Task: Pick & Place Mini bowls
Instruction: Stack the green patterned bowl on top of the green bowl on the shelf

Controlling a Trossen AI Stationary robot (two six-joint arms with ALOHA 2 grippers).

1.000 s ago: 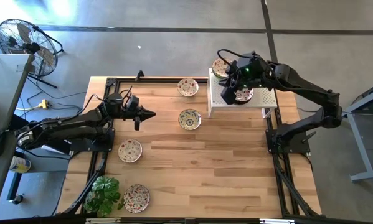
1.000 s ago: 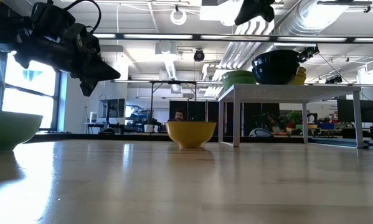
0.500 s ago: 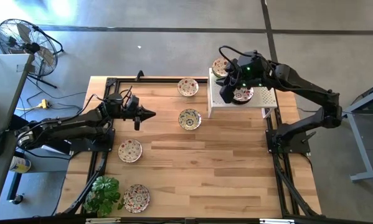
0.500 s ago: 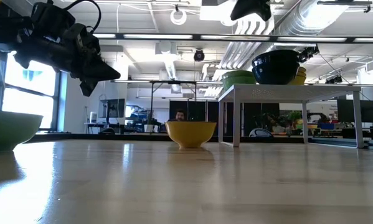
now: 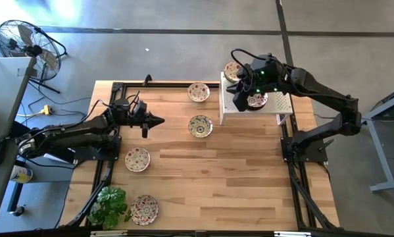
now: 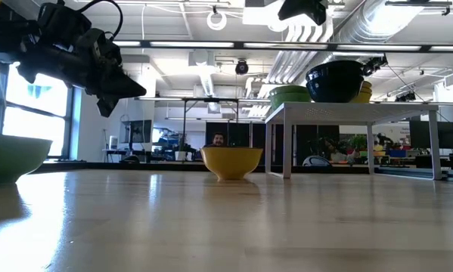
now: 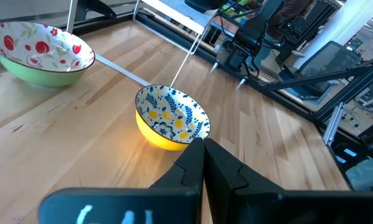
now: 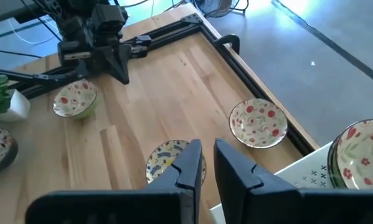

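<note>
1. Your mini bowls are split between two places: two on the white perforated stand (image 5: 275,105), under and just beside the right gripper (image 5: 239,100), and four spread over the wooden table (image 5: 203,178).
2. The right gripper hangs over the stand's near edge, fingers narrowly parted, empty; probably free for another bowl.
3. The yellow-sided bowl (image 7: 172,116) sits just ahead of the left gripper (image 5: 158,121), which waits pinched closed above the table.
</note>
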